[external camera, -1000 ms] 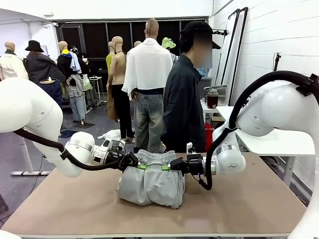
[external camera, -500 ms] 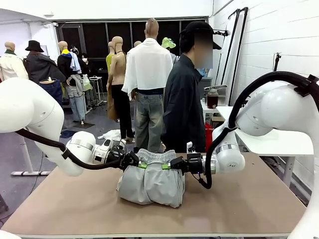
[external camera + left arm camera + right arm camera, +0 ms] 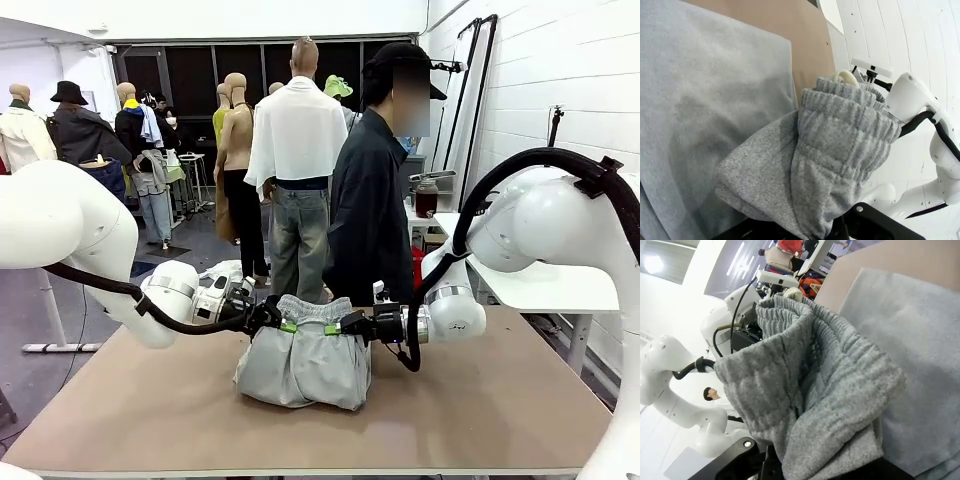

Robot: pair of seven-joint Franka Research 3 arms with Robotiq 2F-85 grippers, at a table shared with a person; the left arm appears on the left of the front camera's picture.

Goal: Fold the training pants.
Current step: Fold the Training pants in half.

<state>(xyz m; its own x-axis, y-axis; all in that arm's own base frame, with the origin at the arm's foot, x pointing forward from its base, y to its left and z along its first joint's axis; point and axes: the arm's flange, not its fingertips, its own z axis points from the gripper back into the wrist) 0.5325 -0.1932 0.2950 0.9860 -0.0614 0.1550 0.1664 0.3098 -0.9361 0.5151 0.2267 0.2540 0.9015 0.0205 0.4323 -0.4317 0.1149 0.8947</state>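
The light-grey training pants [image 3: 303, 362] hang bunched above the middle of the table, waistband up, their lower part resting on the board. My left gripper [image 3: 280, 325] is shut on the waistband's left end. My right gripper [image 3: 335, 327] is shut on its right end. The left wrist view shows the ribbed elastic waistband [image 3: 840, 135] gathered just above my fingers, with flat grey cloth [image 3: 705, 100] lying under it. The right wrist view shows the same waistband [image 3: 805, 375] bunched in my grip, over flat fabric [image 3: 910, 340] on the table.
A person [image 3: 372, 190] in a dark jacket stands at the far edge of the brown table [image 3: 480, 410], right behind the pants. A white side table [image 3: 550, 285] stands at the right. Bare board lies to both sides and in front of the pants.
Both grippers have kept the waistband at about the same height and drawn slightly closer together; the pants hang more bunched between them.
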